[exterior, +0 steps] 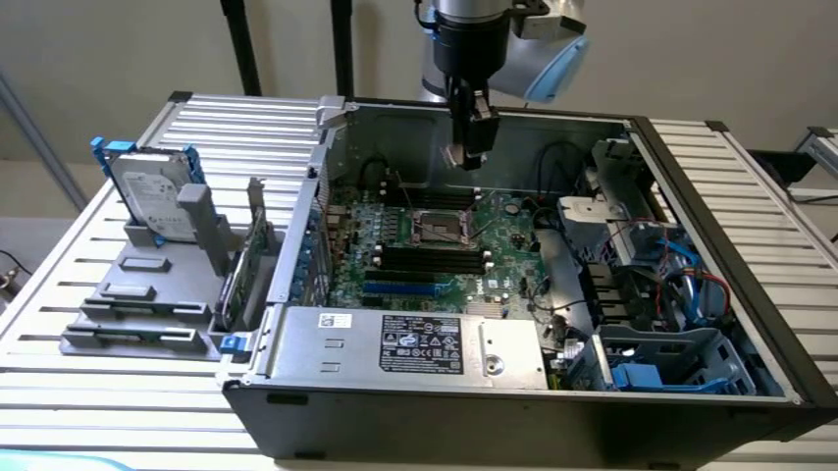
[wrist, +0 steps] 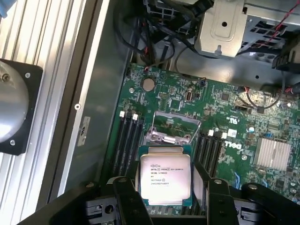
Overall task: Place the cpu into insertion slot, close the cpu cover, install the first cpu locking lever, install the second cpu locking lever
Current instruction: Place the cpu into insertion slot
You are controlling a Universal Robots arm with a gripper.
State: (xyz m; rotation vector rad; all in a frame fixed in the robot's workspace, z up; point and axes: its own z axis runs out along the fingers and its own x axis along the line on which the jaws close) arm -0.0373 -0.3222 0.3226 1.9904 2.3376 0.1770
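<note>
The cpu (wrist: 164, 173) sits clamped between the gripper's (wrist: 169, 190) wide-set fingers. The arm (exterior: 468, 39) hangs vertically above the motherboard (exterior: 504, 250), near the insertion slot (exterior: 443, 228).

The cpu (wrist: 165, 180) has a matt silver-grey metal top with dark print. Beside the cpu, the fingers (wrist: 127, 200) look matt black. Beyond the cpu, the cover (wrist: 174, 127) is bright bare metal on the glossy green board (wrist: 234, 122). The case (wrist: 93, 93) is dull grey sheet metal.

silver cpu (wrist: 165, 180) held aloft near the insertion slot (exterior: 443, 228), cpu cover (wrist: 172, 137) raised.
</note>
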